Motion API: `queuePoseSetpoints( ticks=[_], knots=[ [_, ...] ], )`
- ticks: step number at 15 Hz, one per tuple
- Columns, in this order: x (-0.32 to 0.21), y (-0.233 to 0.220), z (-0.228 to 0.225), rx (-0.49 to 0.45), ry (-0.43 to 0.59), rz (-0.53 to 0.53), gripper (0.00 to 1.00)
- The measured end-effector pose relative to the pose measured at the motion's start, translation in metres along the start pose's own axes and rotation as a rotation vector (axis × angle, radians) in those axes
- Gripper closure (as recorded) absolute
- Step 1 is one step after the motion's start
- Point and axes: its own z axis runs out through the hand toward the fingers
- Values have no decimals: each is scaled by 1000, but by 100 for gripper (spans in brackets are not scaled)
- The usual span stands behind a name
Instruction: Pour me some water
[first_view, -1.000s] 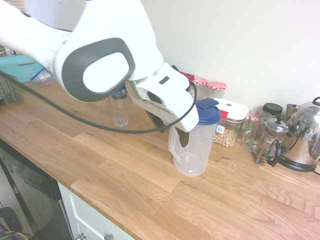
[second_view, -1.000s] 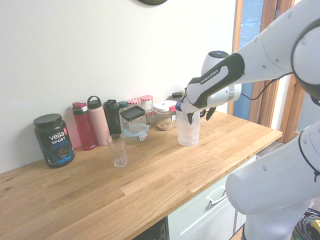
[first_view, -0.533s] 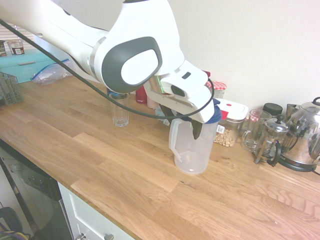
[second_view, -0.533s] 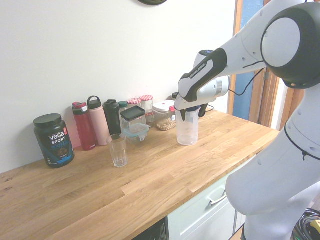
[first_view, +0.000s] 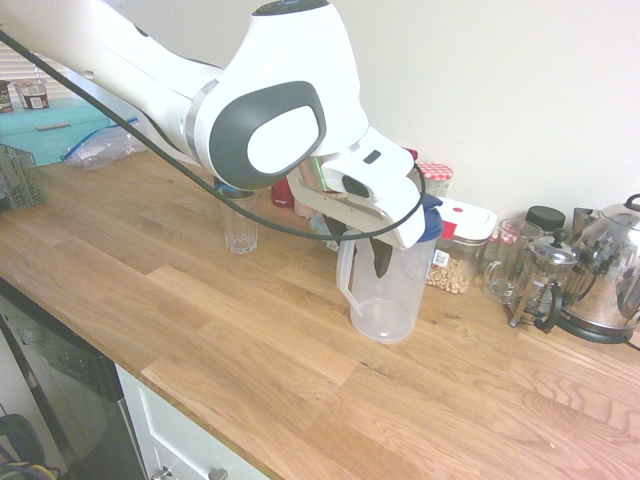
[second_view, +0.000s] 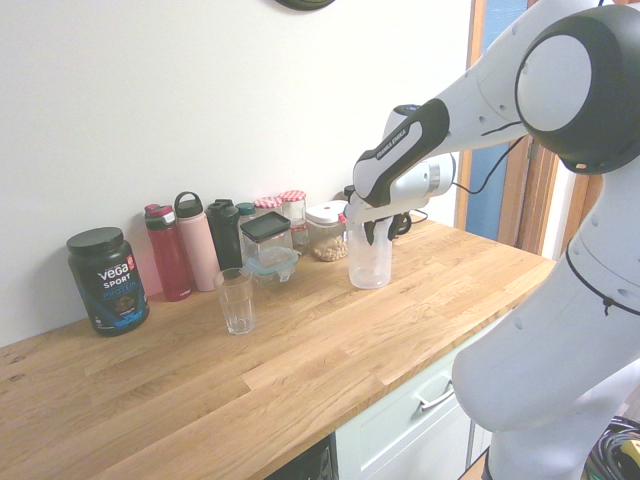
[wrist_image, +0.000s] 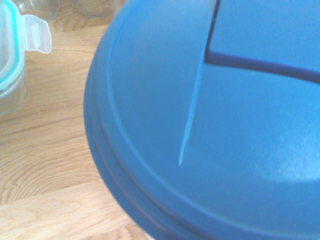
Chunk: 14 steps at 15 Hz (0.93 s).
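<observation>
A clear plastic pitcher (first_view: 385, 300) with a blue lid (first_view: 432, 217) stands on the wooden counter (first_view: 200, 330), its handle facing the front edge. My gripper (first_view: 384, 258) sits right over its top, low against the upper wall. In the second exterior view the gripper (second_view: 378, 230) covers the top of the pitcher (second_view: 370, 265). Up close, the blue lid (wrist_image: 210, 125) fills the wrist view. An empty drinking glass (first_view: 240, 222) stands apart to one side, partly behind my arm, and the same glass (second_view: 236, 300) shows whole from the other side.
Along the wall stand a black tub (second_view: 107, 280), several bottles (second_view: 196, 245), jars, and food containers (first_view: 462, 245). A French press (first_view: 540, 285) and kettle (first_view: 610, 275) stand past the pitcher. A glass container with a teal-edged lid (wrist_image: 12, 70) is close by.
My arm has shifted a little and the gripper has stayed at about the same height over the pitcher's top. The pitcher has shifted slightly toward the glass.
</observation>
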Motion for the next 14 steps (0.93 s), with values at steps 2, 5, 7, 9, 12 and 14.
queuePoseSetpoints(
  ticks=[2, 5, 7, 9, 12, 14],
  knots=[
    [-1, 0, 0, 0, -1, -1, 100],
    [-1, 0, 0, -1, -2, -2, 100],
    [-2, 1, -1, -1, -2, -4, 100],
    [-6, 3, -2, -2, -2, -7, 100],
    [-8, 4, -4, -4, -4, -10, 100],
    [-9, 6, -12, -8, -17, -21, 100]
  ],
)
